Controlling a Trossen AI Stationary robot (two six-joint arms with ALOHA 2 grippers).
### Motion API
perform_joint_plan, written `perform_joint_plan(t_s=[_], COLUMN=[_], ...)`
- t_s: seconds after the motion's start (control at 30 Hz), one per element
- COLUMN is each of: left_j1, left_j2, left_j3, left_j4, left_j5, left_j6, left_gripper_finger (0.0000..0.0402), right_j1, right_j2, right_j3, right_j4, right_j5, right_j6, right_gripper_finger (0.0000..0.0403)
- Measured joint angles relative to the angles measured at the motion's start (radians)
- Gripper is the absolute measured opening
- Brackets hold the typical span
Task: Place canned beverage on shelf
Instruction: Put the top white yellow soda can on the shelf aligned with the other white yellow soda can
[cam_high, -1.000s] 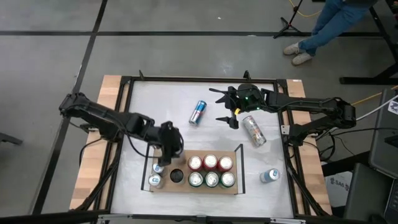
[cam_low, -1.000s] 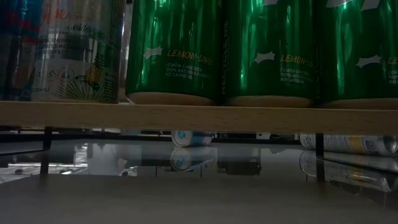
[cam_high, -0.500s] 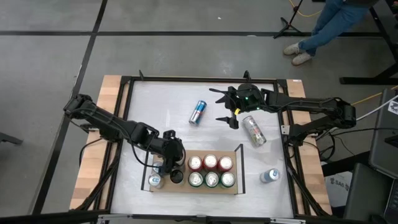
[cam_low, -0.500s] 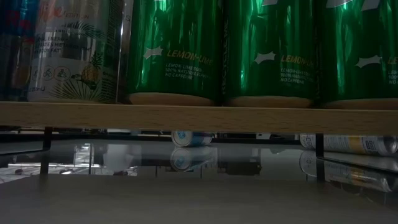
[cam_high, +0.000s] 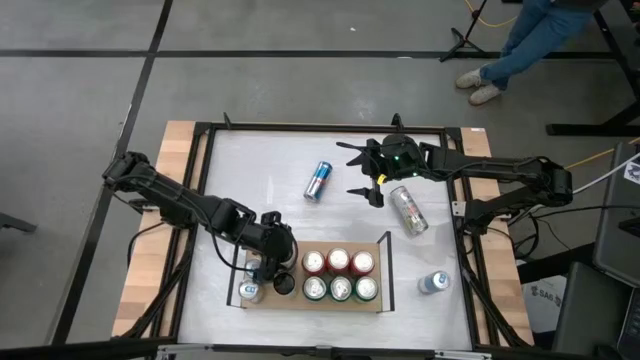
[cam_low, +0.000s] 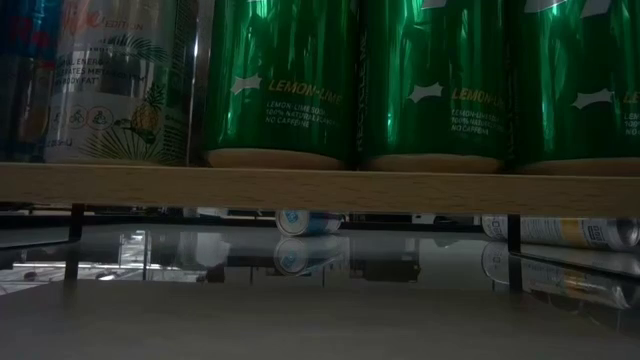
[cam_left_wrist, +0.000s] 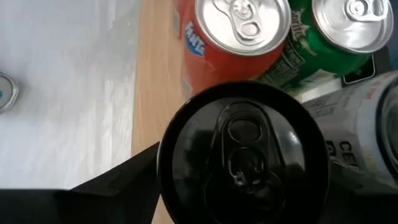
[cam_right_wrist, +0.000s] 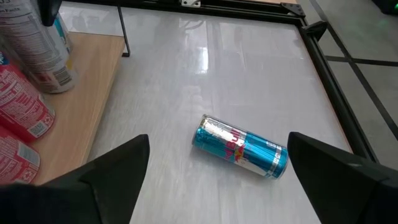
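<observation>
A can with a black top (cam_high: 284, 284) stands on the left part of the wooden shelf (cam_high: 300, 305), next to red cans (cam_high: 338, 262) and green cans (cam_high: 341, 289). My left gripper (cam_high: 272, 268) reaches down over it from the far left, and in the left wrist view the black top (cam_left_wrist: 242, 152) fills the space between the fingers. My right gripper (cam_high: 358, 172) hangs open above the far middle of the table, holding nothing. A blue can (cam_right_wrist: 241, 148) lies on its side on the table ahead of it. My left gripper has the black-topped can between its two fingers, one at each side of the can just below the rim (cam_left_wrist: 163, 155). The fingers slant down from the table's far left. The can stands upright on the shelf board (cam_left_wrist: 152, 81). Dark fingers against a dark can hide any gap.
A silver can (cam_high: 408, 210) lies on the table near the right gripper, and a pale can (cam_high: 433, 283) lies on its side right of the shelf. Two more cans (cam_high: 250, 290) stand at the shelf's left end. A thin black rail (cam_high: 386, 250) rises at the shelf's right end. A person's legs (cam_high: 530, 40) show beyond the table.
My left gripper has come down and toward the table's near edge over the shelf's left end, then stayed still. In the low view the pale printed can left of the green ones has shifted slightly.
</observation>
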Motion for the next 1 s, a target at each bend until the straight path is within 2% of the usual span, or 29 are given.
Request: perform_joint_plan(t_s=[0.47, 0.77, 1.0], left_j1=[0.002, 0.002, 0.002], left_j2=[0.0, 0.0, -0.002], left_j3=[0.0, 0.0, 0.0], left_j4=[0.003, 0.006, 0.006], left_j5=[-0.005, -0.005, 0.009], left_j6=[0.0, 0.0, 0.0], left_gripper_finger=[0.0288, 0.0337, 0.0338], right_j1=[0.0, 0.0, 0.0], right_j2=[0.0, 0.0, 0.0], right_j3=[0.0, 0.0, 0.0], right_j4=[0.0, 0.0, 0.0], right_j5=[0.0, 0.0, 0.0], right_j6=[0.0, 0.0, 0.0], right_gripper_finger=[0.0372, 0.0372, 0.0372])
